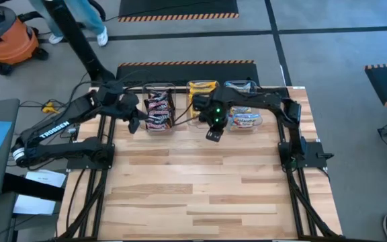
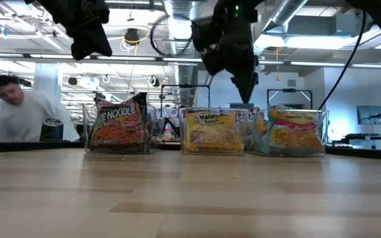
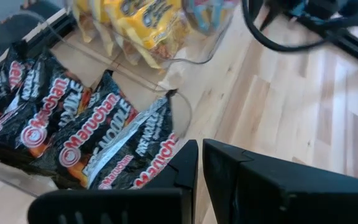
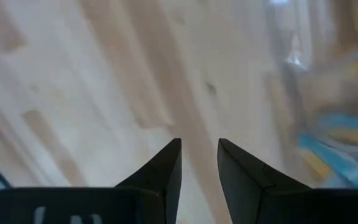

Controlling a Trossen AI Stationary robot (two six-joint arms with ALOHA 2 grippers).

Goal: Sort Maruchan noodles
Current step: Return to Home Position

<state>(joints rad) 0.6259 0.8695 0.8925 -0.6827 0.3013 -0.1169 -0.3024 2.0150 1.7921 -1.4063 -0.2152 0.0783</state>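
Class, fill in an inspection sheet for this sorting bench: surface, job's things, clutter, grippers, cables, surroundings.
Surface: wooden table, light planks, no loose packs on it.
Job's things: dark noodle packs in the left clear tub, yellow packs in the middle one, blue-pink packs in the right one.
Clutter: nothing seen.
Grippers: left gripper shut, empty, beside the left tub; right gripper slightly open, empty, raised in front of the middle and right tubs.
Cables: black cables run along the frame's left side.
Surroundings: orange shop vacuum; a person behind the table.
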